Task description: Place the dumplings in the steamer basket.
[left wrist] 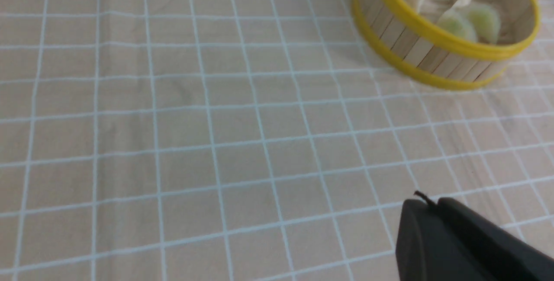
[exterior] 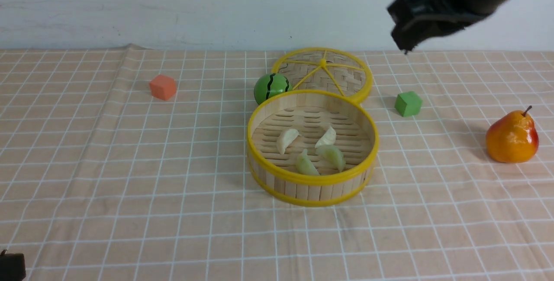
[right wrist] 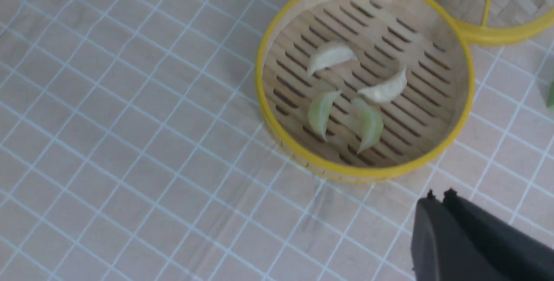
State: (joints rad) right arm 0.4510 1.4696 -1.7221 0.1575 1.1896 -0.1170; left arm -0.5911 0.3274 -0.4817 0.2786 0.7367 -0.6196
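The steamer basket (exterior: 312,178) stands mid-table; it also shows in the left wrist view (left wrist: 415,47) and the right wrist view (right wrist: 277,43). Inside lie two cream-white dumplings (exterior: 286,140) (exterior: 326,137) and two pale green dumplings (exterior: 305,164) (exterior: 332,156), also seen in the right wrist view (right wrist: 330,56) (right wrist: 385,89) (right wrist: 321,113) (right wrist: 368,123). My right gripper (exterior: 406,48) (right wrist: 438,196) is shut and empty, raised high at the back right of the basket. My left gripper (left wrist: 426,201) is shut and empty, raised near the front left corner (exterior: 11,266).
The flat woven lid (exterior: 324,73) lies behind the basket with a green striped ball (exterior: 272,87) beside it. An orange cube (exterior: 163,87) sits at the back left, a green cube (exterior: 408,103) right of the lid, a pear (exterior: 512,137) at the far right.
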